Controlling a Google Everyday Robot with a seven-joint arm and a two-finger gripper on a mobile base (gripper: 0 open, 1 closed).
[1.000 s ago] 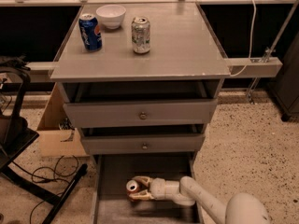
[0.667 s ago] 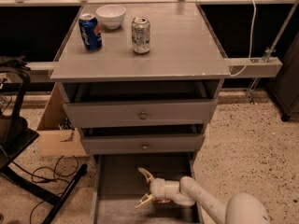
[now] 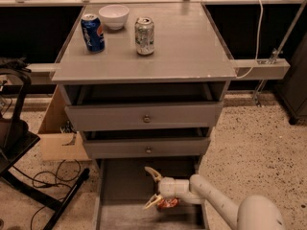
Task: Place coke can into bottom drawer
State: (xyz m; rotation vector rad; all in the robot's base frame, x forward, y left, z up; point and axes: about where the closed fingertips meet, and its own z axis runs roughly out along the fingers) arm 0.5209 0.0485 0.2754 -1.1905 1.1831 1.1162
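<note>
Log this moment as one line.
gripper: open, low inside bottom drawer | coke can: on drawer floor, beside gripper, not clamped

1. Gripper [image 3: 148, 188], low inside the bottom drawer [image 3: 122, 188]: two slim, curved, cream-coloured fingers [image 3: 154, 174], spread apart and tapering to points.
2. Wrist [image 3: 172, 188]: a short white cylinder.
3. Arm [image 3: 211, 200]: smooth off-white tubular segments.
4. Housing [image 3: 259, 214]: large, rounded, pale grey.

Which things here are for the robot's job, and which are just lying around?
For the job: coke can, inside the bottom drawer; gripper, open, next to the can in that drawer.

Just lying about: Pepsi can, silver-green can and white bowl on the cabinet top; cardboard box.
</note>
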